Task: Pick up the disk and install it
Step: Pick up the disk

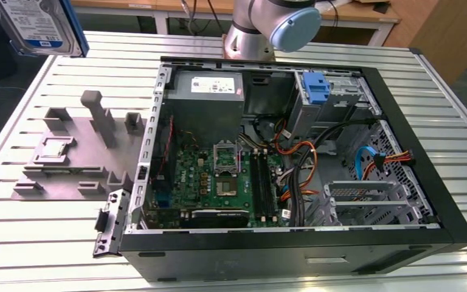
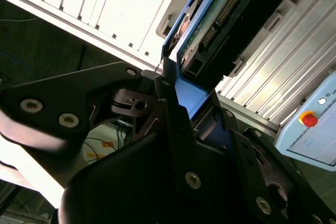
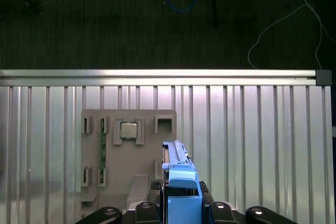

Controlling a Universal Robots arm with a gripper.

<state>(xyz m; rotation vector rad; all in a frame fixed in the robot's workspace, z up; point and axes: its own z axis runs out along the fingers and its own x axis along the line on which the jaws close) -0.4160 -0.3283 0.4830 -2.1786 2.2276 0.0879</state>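
disk (image 3: pixel 181 182) clamped edge-on between gripper (image 3: pixel 182 212) fingers, held aloft, wrist pointed straight down over grey fixture plate (image 3: pixel 128 150) near slatted table (image 3: pixel 252 140) edge.

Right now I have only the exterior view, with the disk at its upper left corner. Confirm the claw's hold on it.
Observer: In the second wrist view the claw is shut on the disk, at its blue-railed end.
Operator: Report what lies under it.
Observer: In the first wrist view the disk hangs edge-on and appears to be over the edge of the grey fixture. A chip sits in one of the fixture's pockets.
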